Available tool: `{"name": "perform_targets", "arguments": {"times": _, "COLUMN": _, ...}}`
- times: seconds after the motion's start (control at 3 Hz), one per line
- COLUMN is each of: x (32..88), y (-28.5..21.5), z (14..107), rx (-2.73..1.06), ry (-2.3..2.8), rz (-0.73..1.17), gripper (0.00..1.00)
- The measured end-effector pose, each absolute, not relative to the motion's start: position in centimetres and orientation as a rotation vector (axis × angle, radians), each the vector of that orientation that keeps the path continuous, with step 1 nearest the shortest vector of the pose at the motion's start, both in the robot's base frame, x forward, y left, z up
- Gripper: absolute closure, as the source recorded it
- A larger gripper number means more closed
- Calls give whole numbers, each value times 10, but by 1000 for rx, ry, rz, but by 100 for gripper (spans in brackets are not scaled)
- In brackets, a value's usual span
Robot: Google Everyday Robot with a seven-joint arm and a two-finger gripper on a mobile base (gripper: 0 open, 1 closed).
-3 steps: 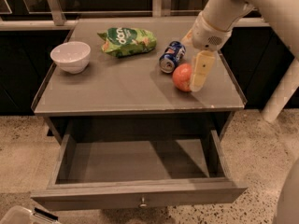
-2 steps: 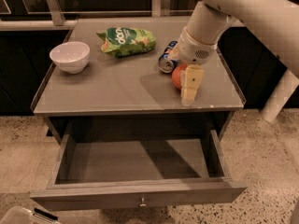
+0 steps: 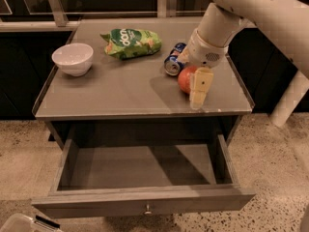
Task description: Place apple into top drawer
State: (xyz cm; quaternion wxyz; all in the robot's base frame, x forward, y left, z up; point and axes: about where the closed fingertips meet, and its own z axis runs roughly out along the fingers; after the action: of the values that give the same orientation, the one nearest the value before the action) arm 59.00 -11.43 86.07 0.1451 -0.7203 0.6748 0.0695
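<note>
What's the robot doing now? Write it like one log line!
gripper: at apple on tabletop | apple: beside soda can | top drawer: open

the grey table [image 3: 120,88] carries a white bowl [image 3: 72,58] at left, a green snack bag [image 3: 131,43] at the back, a blue soda can [image 3: 173,62] on its side, and the apple [image 3: 185,79] just beside it, with the gripper [image 3: 196,94] at the apple.

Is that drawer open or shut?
Open: the top drawer is pulled out, its floor showing. The gripper is at the apple on the table.
</note>
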Motion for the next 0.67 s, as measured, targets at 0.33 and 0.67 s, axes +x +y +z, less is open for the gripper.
{"name": "perform_targets", "arguments": {"times": 0.33, "x": 590, "y": -114, "z": 861, "rx": -2075, "ry": 1944, "rz": 200, "gripper": 19}}
{"name": "perform_targets", "arguments": {"times": 0.67, "x": 590, "y": -114, "z": 861, "rx": -2075, "ry": 1944, "rz": 200, "gripper": 42}}
